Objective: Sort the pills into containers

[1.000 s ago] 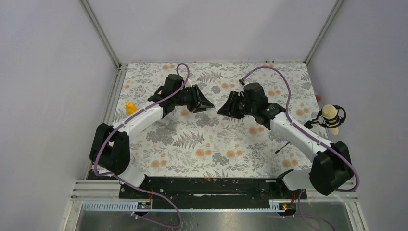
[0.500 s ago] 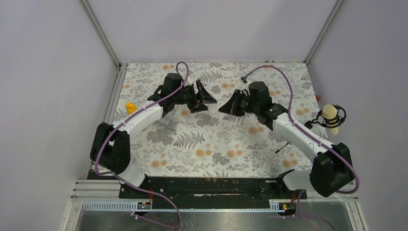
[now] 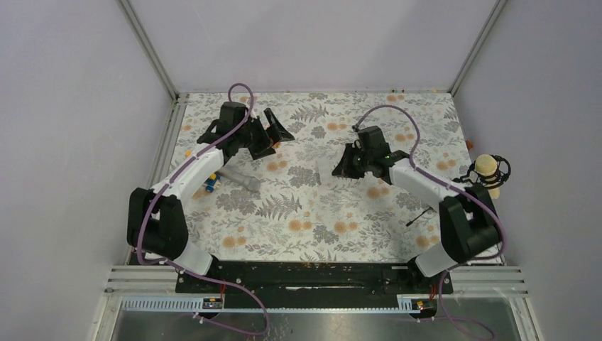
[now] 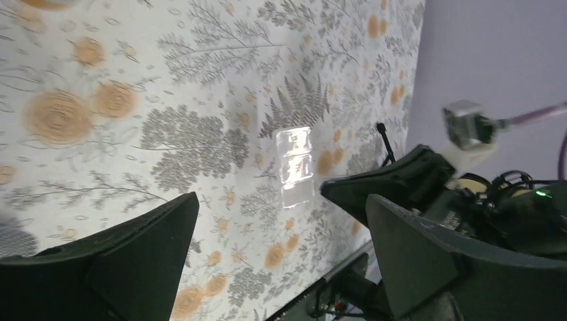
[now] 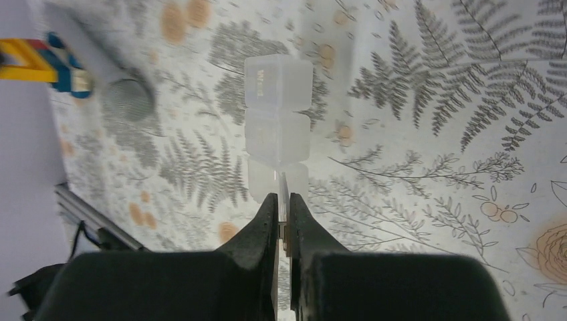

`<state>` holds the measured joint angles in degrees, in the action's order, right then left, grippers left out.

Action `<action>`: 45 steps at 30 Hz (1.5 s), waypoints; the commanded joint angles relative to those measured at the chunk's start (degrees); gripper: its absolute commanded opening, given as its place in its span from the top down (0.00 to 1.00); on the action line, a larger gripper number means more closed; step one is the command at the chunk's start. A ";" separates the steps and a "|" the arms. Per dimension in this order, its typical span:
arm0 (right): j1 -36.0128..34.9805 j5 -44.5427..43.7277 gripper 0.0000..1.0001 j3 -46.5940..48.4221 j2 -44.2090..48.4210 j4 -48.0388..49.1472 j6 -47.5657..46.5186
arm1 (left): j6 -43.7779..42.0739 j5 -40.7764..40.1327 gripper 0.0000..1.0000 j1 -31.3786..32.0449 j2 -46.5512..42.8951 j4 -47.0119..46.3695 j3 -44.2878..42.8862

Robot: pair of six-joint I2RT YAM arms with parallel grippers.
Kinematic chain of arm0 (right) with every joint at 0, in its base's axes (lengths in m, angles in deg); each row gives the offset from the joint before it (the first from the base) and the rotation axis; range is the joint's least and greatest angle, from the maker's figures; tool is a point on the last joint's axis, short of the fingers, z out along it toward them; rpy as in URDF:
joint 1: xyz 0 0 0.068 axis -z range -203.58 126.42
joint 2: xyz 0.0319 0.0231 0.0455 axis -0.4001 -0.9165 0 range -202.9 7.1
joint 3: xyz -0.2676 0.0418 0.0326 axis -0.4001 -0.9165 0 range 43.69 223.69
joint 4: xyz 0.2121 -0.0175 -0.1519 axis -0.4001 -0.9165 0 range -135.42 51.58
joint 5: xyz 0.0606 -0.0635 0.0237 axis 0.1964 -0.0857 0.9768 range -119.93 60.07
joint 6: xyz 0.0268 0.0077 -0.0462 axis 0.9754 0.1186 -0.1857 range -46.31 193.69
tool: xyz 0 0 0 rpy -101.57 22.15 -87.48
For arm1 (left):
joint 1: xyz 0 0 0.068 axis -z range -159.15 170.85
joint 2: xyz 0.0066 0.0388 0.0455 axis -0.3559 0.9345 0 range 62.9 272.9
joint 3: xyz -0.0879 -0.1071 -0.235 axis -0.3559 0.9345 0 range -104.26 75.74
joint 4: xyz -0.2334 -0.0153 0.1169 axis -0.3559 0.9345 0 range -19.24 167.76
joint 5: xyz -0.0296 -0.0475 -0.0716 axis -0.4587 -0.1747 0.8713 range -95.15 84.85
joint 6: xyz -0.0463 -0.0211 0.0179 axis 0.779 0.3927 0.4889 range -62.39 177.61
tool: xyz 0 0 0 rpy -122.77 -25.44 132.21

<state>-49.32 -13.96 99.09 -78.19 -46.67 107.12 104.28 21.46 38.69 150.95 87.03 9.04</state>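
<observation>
A clear pill box made of a row of small compartments lies over the floral table. One lid reads "Wed". My right gripper is shut on a thin clear edge at its near end. In the top view the box sits mid-table just left of the right gripper. My left gripper is wide open, to the back left and apart from the box. In the left wrist view the box shows beyond the open left gripper, with the right gripper at its end. No pills are in view.
A grey cylinder lies left of centre, also seen in the right wrist view, beside yellow and blue toy blocks. A microphone stands at the right edge. A thin black strip lies near the right arm.
The left gripper opened wide and drew away to the back left. The right gripper shut on the clear pill box and now holds it alone, slightly nearer.
</observation>
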 commanded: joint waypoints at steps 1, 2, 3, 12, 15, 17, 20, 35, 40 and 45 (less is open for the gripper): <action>0.52 -0.53 1.00 2.08 -6.61 1.47 -4.86 | -6.44 -6.95 0.01 -1.21 -4.08 4.64 -5.27; 0.58 -0.80 1.00 2.54 -7.78 1.48 -5.60 | -7.11 -7.50 0.01 -1.46 -4.13 5.47 -5.76; 0.83 -1.02 1.00 2.80 -8.69 1.46 -6.63 | -7.65 -7.87 0.01 -1.66 -4.17 6.14 -6.07; 2.94 -3.71 0.39 8.76 -10.52 -4.88 -14.03 | -11.90 -11.15 0.01 -2.87 -4.41 10.27 -7.92; 2.89 -3.20 0.18 13.45 -10.10 -7.38 -15.31 | -12.86 -12.08 0.01 -3.61 -5.03 11.33 -8.50; 2.79 -3.14 0.14 18.78 -11.62 -10.89 -15.13 | -13.24 -13.01 0.01 -4.05 -5.52 11.81 -8.99; 0.68 -6.30 0.12 27.17 -14.26 -15.68 -15.59 | -13.81 -15.48 0.01 -4.54 -6.51 12.60 -9.80; -11.95 -26.73 0.18 73.27 -36.58 -40.63 -18.27 | -16.67 -18.79 0.03 -6.62 -5.32 13.65 -12.06; -11.85 -27.11 0.18 69.34 -33.31 -40.78 -18.02 | -17.71 -18.23 0.07 -6.24 2.59 4.81 -10.69; -11.86 -26.95 0.18 60.31 -27.34 -38.45 -18.24 | -22.98 -20.96 0.06 -2.63 10.05 -4.29 -11.02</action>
<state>-61.34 -39.54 164.46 -112.64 -85.09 89.87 86.71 2.27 33.08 157.07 93.08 -0.92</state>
